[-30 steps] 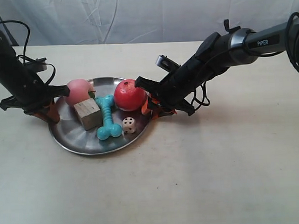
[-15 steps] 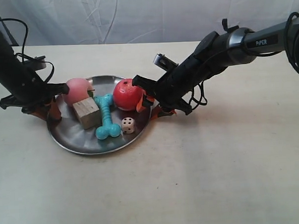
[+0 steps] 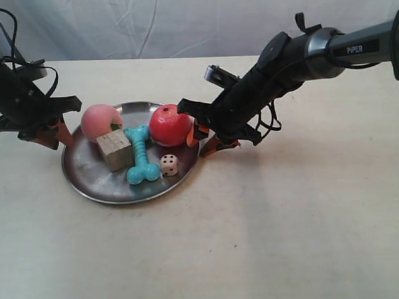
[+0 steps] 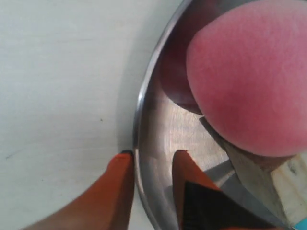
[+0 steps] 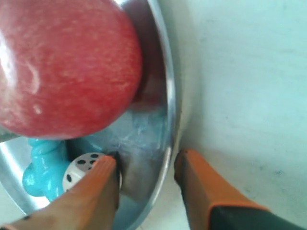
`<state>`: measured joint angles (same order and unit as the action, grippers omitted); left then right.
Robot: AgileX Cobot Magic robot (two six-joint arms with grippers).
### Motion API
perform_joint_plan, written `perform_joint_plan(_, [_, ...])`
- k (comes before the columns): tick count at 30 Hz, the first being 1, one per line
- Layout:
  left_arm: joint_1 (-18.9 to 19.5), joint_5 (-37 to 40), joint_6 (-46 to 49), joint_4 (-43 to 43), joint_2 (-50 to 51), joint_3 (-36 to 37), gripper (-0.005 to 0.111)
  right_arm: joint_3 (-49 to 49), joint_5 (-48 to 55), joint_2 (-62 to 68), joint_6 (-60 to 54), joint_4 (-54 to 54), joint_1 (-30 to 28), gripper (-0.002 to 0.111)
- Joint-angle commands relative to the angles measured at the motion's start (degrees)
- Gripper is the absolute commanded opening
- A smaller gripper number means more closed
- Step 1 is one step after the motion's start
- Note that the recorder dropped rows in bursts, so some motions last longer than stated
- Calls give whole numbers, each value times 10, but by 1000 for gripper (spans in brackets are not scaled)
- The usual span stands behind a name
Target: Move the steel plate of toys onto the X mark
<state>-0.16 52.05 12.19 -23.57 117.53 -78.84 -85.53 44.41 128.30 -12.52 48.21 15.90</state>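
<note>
The steel plate (image 3: pixel 94 175) rests on the table and holds a pink peach (image 3: pixel 100 121), a red apple (image 3: pixel 170 125), a wooden cube (image 3: pixel 115 150), a turquoise bone (image 3: pixel 140 162) and a white die (image 3: pixel 169 165). My left gripper (image 3: pixel 58 136) straddles the plate's rim (image 4: pixel 144 91) by the peach (image 4: pixel 249 72), open, with one finger outside and one inside. My right gripper (image 5: pixel 148 160) straddles the opposite rim (image 5: pixel 170 96) near the apple (image 5: pixel 62 67) and die (image 5: pixel 79 170), also open, with a gap beside the outer finger. The X mark is not visible.
The pale table (image 3: pixel 288 218) spreads wide in front and to the right of the plate. A white cloth backdrop (image 3: pixel 180 21) hangs behind the table. Cables trail from both arms.
The plate has shifted slightly left and away. Both arms have risen a little, and the fingers now stand apart around the rim.
</note>
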Motion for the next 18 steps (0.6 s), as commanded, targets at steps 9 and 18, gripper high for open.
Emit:
perform_joint_plan(9, [2,14,-1,1,-41,-1,28,-5,42,-19,84,-153,1,41])
perform_joint_plan(18, [1,38,5,-25,-99,-1,22,-5,103,-87,85,-204,1,40])
